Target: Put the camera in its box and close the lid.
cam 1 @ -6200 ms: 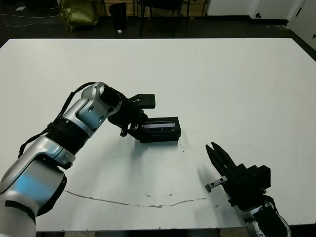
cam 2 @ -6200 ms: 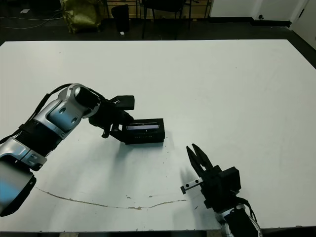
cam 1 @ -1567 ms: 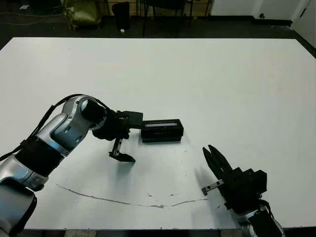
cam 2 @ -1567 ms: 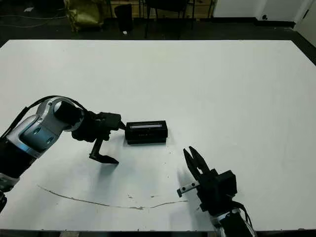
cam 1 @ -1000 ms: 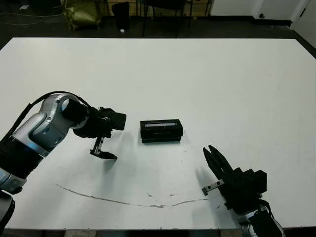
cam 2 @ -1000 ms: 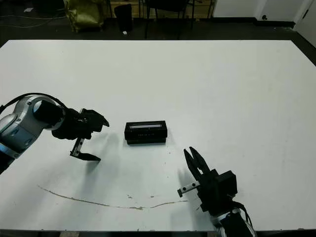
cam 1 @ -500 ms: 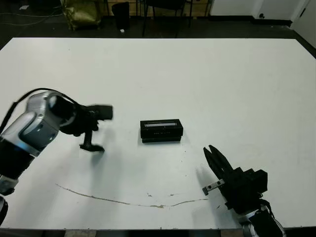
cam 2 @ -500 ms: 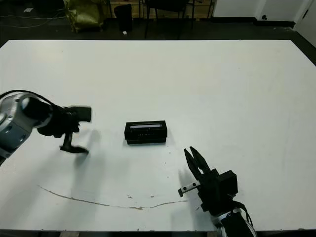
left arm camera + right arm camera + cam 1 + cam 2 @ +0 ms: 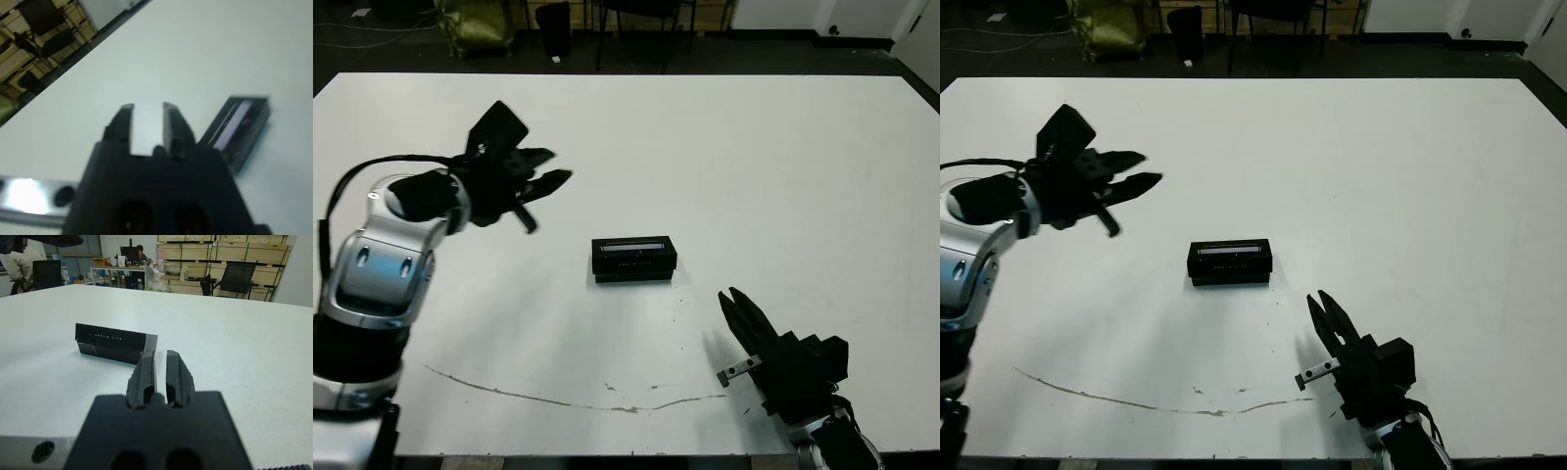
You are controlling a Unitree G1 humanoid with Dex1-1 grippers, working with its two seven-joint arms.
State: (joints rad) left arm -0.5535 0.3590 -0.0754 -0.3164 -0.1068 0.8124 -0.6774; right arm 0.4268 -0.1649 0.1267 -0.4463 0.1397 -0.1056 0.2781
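Two claws and one box (image 9: 633,270) are shown on a white table (image 9: 783,147).

(a) Head views. I see the box just left of the frame's centre, lying flat with its long side across the picture. The lid (image 9: 632,251) is on it but not pressed fully down, and its pale strip (image 9: 631,245) faces up. Nothing touches the box.

The left claw (image 9: 558,166) is in the upper left of the frame, raised clear of the table and well apart from the box. Its fingers point toward the right of the picture and stand moderately wide, with nothing between them. The silver forearm runs down from it along the left edge.

The right claw (image 9: 730,294) is in the lower right, near the table's front edge. Its fingers point up and to the left, toward the box but short of it. They are drawn to a narrow gap and are empty.

A thin brown scratch (image 9: 558,399) runs across the table near the lower edge of the frame, below the box.

(b) Left wrist view. The picture is blurred. The two fingers (image 9: 124,122) show bare table through the gap between them. The box appears beyond them as a dark slab with its lavender strip visible.

(c) Right wrist view. The two fingers (image 9: 145,372) are almost parallel, with only a slim slot between. The box lies just past their tips, side-on, with small pale lettering on the lid's side. Desks and chairs fill the room behind the table.
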